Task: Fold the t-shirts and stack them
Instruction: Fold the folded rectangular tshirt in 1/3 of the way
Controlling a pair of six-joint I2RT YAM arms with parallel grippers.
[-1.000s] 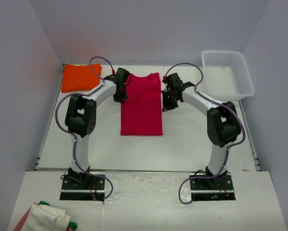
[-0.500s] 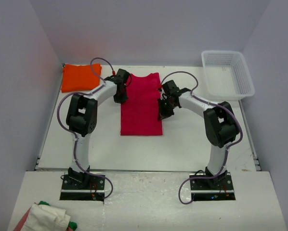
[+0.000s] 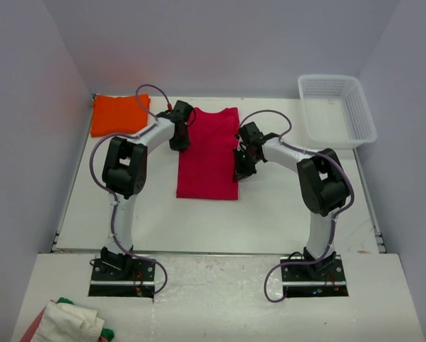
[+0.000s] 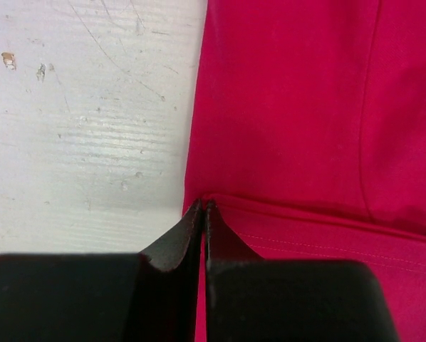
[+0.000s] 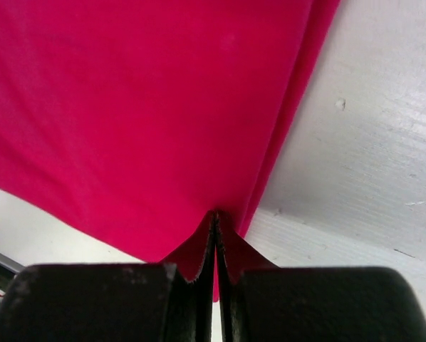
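The crimson-red t-shirt [image 3: 208, 153] lies on the table as a long strip folded lengthwise, collar end at the back. My left gripper [image 3: 180, 143] is shut on its left edge, and the wrist view shows the closed, empty tips of that gripper [image 4: 202, 207] resting on the red cloth. My right gripper [image 3: 239, 171] is shut on the right edge lower down, where the closed, empty tips of the gripper [image 5: 215, 217] press on the red cloth. The orange t-shirt [image 3: 119, 114] lies folded at the back left corner, apart from both grippers.
A white plastic basket [image 3: 338, 110] stands at the back right. A bundle of white and coloured cloth [image 3: 67, 322] lies on the near ledge at the bottom left. Bare white table [image 3: 284, 206] surrounds the red shirt.
My right gripper slid down and inward along the red shirt's right edge and pressed down on it. The shirt's lower end shifted slightly left. The left gripper stayed shut on the left edge.
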